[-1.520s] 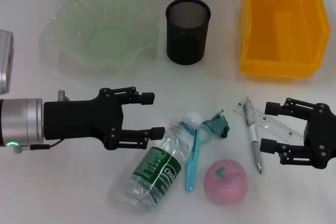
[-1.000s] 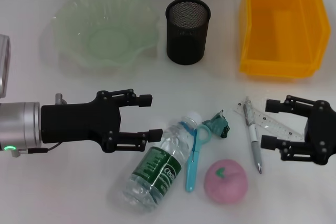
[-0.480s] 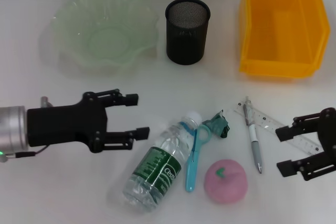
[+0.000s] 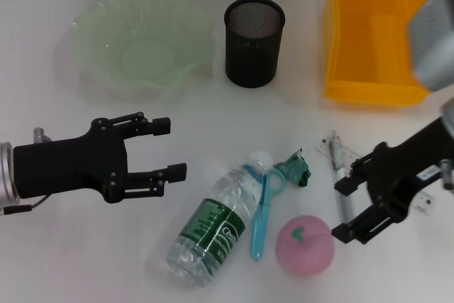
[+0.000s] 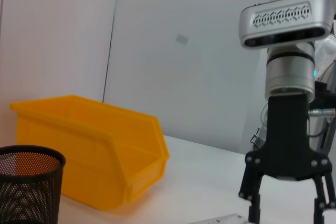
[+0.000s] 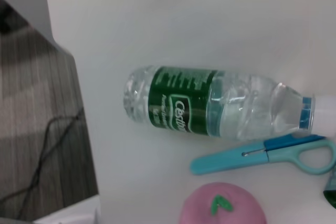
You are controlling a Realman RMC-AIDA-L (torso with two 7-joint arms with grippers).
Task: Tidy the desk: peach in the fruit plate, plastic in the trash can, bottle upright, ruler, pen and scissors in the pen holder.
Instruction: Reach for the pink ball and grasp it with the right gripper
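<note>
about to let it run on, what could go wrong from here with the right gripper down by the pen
1. The open right gripper sits over the grey pen, which lies against the clear plastic ruler; closing may catch both.
2. The pink peach sits close by the lower finger and could get nudged.
3. The left gripper hovers open near the lying clear water bottle.

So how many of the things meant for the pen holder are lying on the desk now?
3. The scissors lie between the bottle and the peach; the pen and the ruler lie further right, partly hidden behind the right gripper.
</note>
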